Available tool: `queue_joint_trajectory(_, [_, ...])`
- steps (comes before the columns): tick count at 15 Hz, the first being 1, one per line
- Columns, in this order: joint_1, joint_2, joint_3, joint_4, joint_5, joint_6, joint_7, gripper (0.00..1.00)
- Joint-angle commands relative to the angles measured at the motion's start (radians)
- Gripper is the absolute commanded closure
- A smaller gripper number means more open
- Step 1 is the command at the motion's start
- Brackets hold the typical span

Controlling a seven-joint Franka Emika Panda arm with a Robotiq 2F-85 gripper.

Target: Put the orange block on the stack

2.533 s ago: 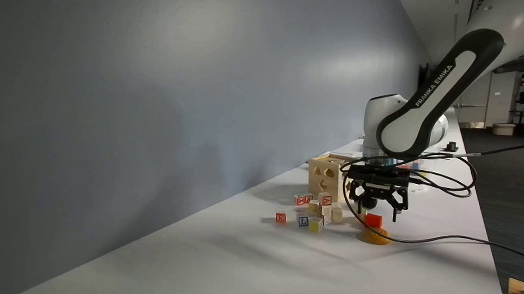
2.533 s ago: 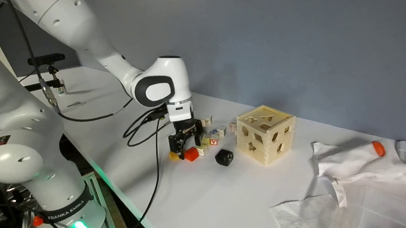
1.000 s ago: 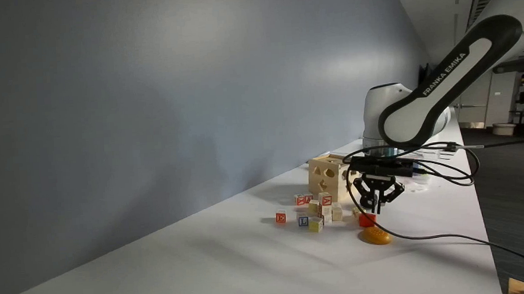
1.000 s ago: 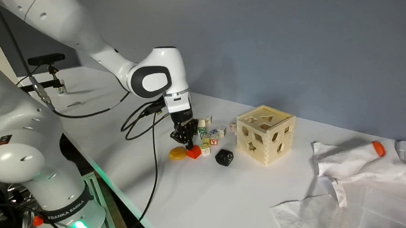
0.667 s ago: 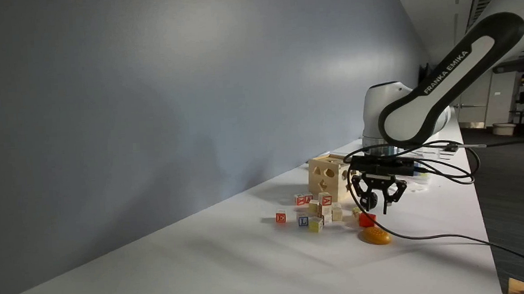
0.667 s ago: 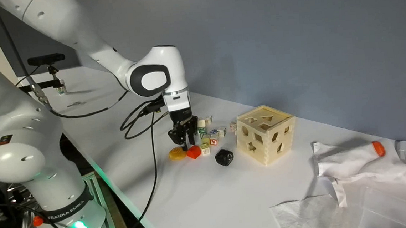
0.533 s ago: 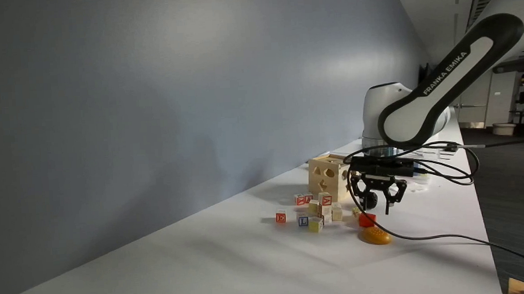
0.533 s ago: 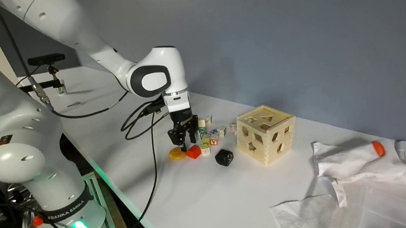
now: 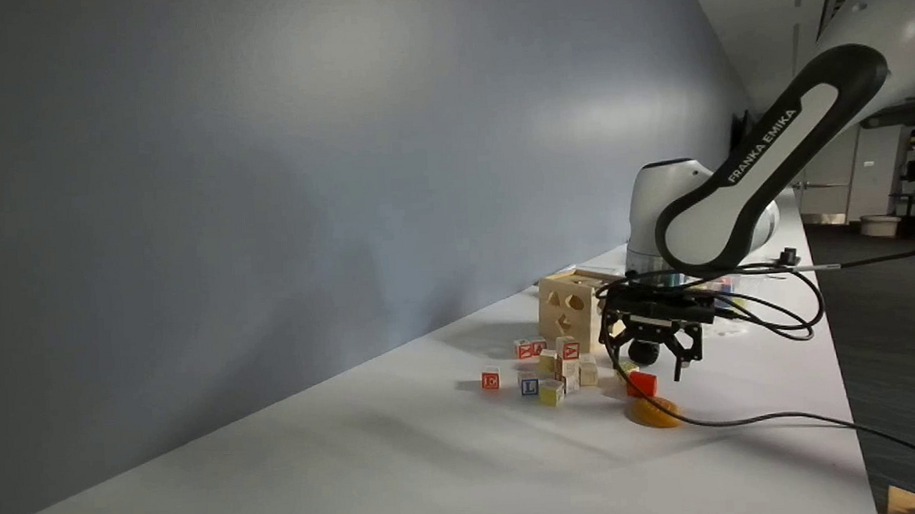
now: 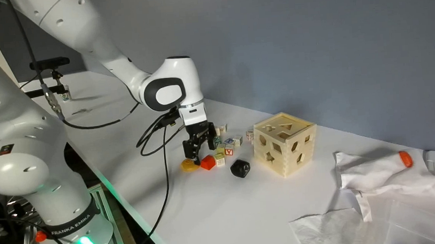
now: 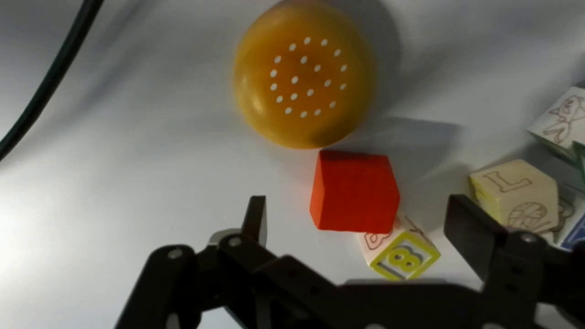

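The end effector [image 11: 355, 219] points down over the counter [image 10: 216, 214] with its jaws set wide. In the wrist view, one jaw stands to each side of the orange block [image 11: 358, 192], and a visible gap separates each jaw from it. The orange block rests on the counter, apart from the stack [image 10: 285, 151], a small pile of lettered blocks. A rounded orange piece [image 11: 304, 75] with white dots sits just beside the orange block; a lettered block [image 11: 402, 258] bearing a yellow 8 sits just beside it on another side. Contact at either location cannot be determined. In an exterior view, a black faceted object [image 10: 240, 168] lies between the lettered block and a pale wooden cube with shaped cutouts in its faces. In the stack, a block marked with a red A [image 9: 567, 348] rests on another block [image 9: 567, 369]. Crumpled white material [image 10: 382, 175] lies on the counter near the wooden cube. A dark cable [image 11: 42, 93] crosses the upper left of the wrist view.
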Motion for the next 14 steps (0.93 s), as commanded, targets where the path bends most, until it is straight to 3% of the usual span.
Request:
queue_joint_trajectory(1, [0.018,0.037,-0.012,0.003,0.021,0.028,-0.025,0.0])
queue_joint_trajectory(3, [0.018,0.052,-0.013,0.005,0.011,0.031,-0.021,0.0])
queue_joint_trajectory(4, [0.016,0.059,-0.014,0.005,0.005,0.035,-0.018,0.25])
queue_joint_trajectory(5, [0.014,0.063,-0.014,0.005,-0.003,0.039,-0.014,0.26])
queue_joint_trajectory(12, [0.021,0.024,-0.029,0.0,0.014,0.025,-0.05,0.76])
queue_joint_trajectory(14, [0.027,-0.007,-0.033,-0.004,0.028,0.006,-0.08,0.81])
